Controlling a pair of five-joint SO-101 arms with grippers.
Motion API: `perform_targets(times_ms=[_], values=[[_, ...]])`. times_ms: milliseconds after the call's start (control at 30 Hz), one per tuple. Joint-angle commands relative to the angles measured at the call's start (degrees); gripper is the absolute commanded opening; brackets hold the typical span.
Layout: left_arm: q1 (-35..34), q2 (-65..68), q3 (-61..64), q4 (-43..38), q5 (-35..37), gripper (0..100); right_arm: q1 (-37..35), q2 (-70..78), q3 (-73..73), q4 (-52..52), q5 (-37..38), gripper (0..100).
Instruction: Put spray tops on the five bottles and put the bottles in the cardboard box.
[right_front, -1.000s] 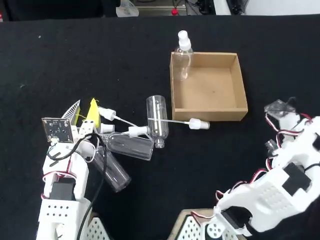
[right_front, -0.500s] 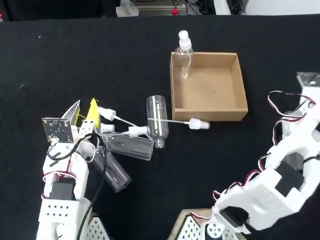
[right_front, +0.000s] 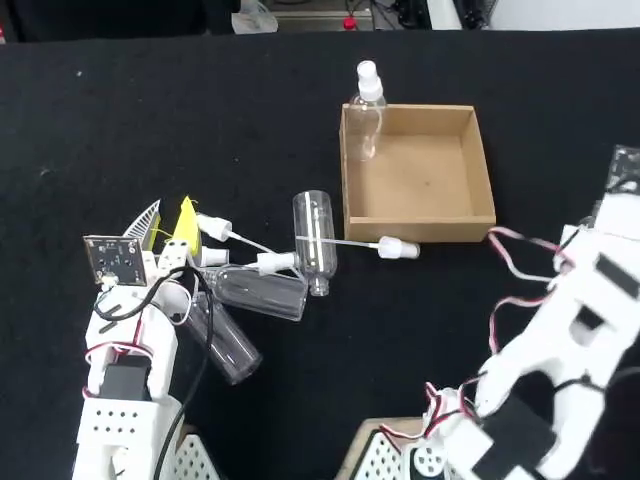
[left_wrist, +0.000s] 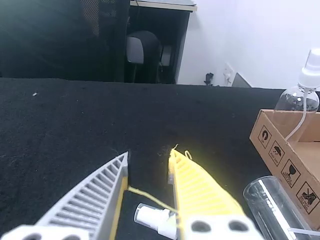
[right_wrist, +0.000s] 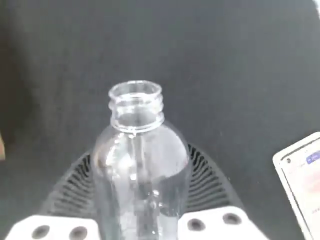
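Note:
My left gripper (right_front: 168, 222) stands open at the table's left, its grey and yellow fingers (left_wrist: 200, 200) to the left of a white spray top (left_wrist: 155, 218) lying on the cloth. Three more spray tops (right_front: 275, 263) (right_front: 398, 248) lie nearby with their tubes out. Three clear uncapped bottles (right_front: 314, 240) (right_front: 262, 290) (right_front: 225, 342) lie on their sides beside them. A capped bottle (right_front: 366, 110) stands in the cardboard box (right_front: 470, 222) at its far left corner. My right gripper (right_wrist: 142, 155) is shut on an uncapped clear bottle (right_wrist: 137, 150), held at the table's right edge (right_front: 625, 162).
Black cloth covers the table. The box's near wall (left_wrist: 287, 147) stands to one side of my left gripper. A flat white phone-like object (right_wrist: 300, 170) lies on the cloth beyond the held bottle. The arm bases (right_front: 420, 455) stand at the near edge.
My right arm has swung toward the table's right edge with the bottle in its gripper. The left arm and the loose bottles and tops have not moved.

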Motion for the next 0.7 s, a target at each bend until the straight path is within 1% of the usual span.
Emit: perform_targets(times_ms=[0, 133, 233, 300, 400, 667], values=[[0.2, -0.4, 1.4, 0.1, -0.4, 13, -1.6, -3.9, 6.9, -17.0, -7.1, 1.1], [0.2, -0.4, 1.4, 0.1, -0.4, 13, -1.9, -1.5, 15.4, -37.5, -11.8, 1.1], [0.2, -0.4, 1.4, 0.1, -0.4, 13, -1.9, 1.1, 19.6, -50.9, -13.1, 1.4], [0.2, -0.4, 1.4, 0.1, -0.4, 13, -1.9, 3.8, 20.5, -57.7, -13.0, 1.5], [0.2, -0.4, 1.4, 0.1, -0.4, 13, -1.7, 9.4, 19.9, -64.5, -13.0, 1.2], [0.2, -0.4, 1.4, 0.1, -0.4, 13, -0.3, 28.5, 11.4, -75.0, -13.0, 1.1]])
